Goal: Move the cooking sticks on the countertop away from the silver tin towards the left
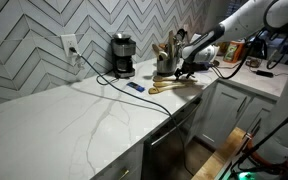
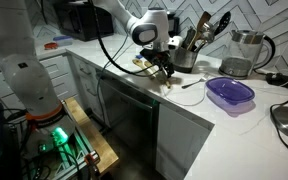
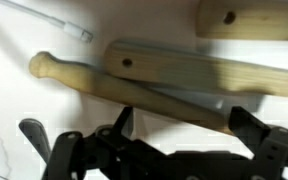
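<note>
my claw [image 1: 187,68] hangs low over the countertop [image 1: 64,115] in the upper right of an exterior view, just right of the silver tin [image 1: 165,66]. the tin is packed with darker wooden spoons [image 1: 164,45].

the cooking sticks [image 1: 169,87] lie flat on the white slab right below the tin in the frame, close to the front edge of the counter. further left in that view lies a small blue object [image 1: 134,88], and the coffee maker [image 1: 122,55] stands behind it by the tiled wall.

in an exterior view taken from the opposite end, my claw [image 2: 164,68] sits at the centre top of the frame. the silver tin [image 2: 185,60] is just to its right, and the pale sticks [image 2: 147,64] show just to its left. a glass kettle [image 2: 244,52] stands in the upper right, and a purple bowl [image 2: 230,93] sits below it on the countertop [image 2: 214,120].

in the wrist view my claw [image 3: 139,130] comes in from the bottom edge. its black fingers [image 3: 248,125] stand apart, so it is open and holds nothing. the cooking sticks [image 3: 134,85] fill the middle of the frame: a round-handled one runs from centre left down toward my right finger, and a flat one with a hole lies partly over it. a second flat one with a hole lies in the upper right corner. a thin white cable [image 3: 44,18] crosses the upper left.
</note>
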Available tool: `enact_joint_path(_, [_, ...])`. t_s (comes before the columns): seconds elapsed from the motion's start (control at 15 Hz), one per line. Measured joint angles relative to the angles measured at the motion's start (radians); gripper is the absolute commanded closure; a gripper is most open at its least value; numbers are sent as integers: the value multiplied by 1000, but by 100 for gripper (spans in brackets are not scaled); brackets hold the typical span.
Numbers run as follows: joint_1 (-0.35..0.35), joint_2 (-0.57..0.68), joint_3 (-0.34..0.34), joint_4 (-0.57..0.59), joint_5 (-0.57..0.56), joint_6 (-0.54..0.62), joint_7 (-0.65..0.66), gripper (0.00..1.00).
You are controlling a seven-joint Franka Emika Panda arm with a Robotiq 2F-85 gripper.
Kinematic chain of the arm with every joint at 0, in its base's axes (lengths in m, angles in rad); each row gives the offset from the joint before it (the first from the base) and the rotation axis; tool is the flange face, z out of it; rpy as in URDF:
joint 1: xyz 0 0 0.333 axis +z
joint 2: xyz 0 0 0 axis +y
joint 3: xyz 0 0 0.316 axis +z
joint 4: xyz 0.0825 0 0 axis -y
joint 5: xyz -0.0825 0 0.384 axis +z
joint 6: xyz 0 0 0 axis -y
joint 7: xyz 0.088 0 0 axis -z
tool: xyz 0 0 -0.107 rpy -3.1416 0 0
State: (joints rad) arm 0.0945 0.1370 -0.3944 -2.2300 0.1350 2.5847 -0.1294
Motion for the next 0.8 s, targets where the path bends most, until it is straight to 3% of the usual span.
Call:
enact_joint_path(0.2, [-72, -30, 86, -3, -25, -94, 33, 0])
enact_joint_path(0.4, [-115, -49, 143, -8, -28, -104, 32, 0])
enact_joint_path(0.8, [-149, -118, 210, -9, -35, -131, -57, 0])
